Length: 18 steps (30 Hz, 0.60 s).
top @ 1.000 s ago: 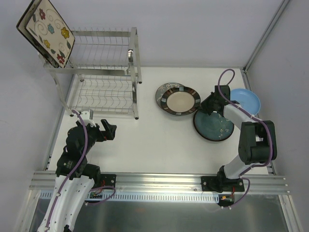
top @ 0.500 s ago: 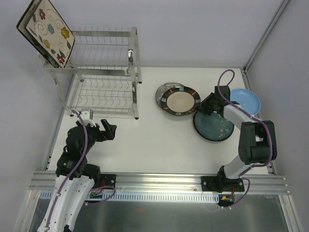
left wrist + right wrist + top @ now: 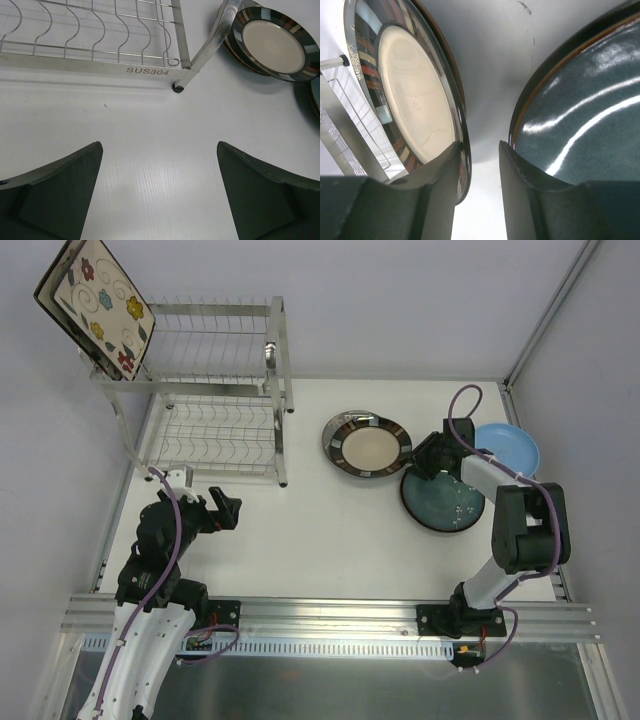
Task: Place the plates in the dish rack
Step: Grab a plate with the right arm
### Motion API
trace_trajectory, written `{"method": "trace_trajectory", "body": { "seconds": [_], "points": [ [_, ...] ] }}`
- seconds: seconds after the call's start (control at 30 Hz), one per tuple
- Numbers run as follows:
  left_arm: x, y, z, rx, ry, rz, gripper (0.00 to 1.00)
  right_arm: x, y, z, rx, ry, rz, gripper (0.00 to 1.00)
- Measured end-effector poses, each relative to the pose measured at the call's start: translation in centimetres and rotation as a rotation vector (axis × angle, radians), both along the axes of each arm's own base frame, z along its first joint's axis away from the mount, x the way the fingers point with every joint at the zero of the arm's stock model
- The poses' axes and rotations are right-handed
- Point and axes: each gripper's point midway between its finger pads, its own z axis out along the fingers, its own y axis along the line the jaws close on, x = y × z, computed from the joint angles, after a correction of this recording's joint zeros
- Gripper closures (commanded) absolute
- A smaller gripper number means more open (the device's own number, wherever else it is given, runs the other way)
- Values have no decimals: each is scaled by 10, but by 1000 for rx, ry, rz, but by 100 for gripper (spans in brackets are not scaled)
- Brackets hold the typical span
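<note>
Right gripper (image 3: pixel 479 150) has eased its jaws apart, empty, in the gap between the glossy round dark-rimmed cream plate (image 3: pixel 415 100) and the teal glazed plate (image 3: pixel 580 110). Left gripper (image 3: pixel 159 147) hangs wide open, empty, near the wire dish rack (image 3: pixel 150 71).

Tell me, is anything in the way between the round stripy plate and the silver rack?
Nothing visible. Only bare white table lies between the round stripy plate and the dish rack. The square flowery plate leans at the rack's far left end, off that path.
</note>
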Motion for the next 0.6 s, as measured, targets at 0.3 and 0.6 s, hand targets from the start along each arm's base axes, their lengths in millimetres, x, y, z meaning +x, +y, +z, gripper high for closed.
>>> {"method": "trace_trajectory", "body": {
  "seconds": [0.3,0.6],
  "points": [
    [0,0,0,0,0,0,1,13,4,-5,9,9,11,58],
    [0,0,-2,1,5,0,1,32,12,-11,14,0,26,59]
  ]
}}
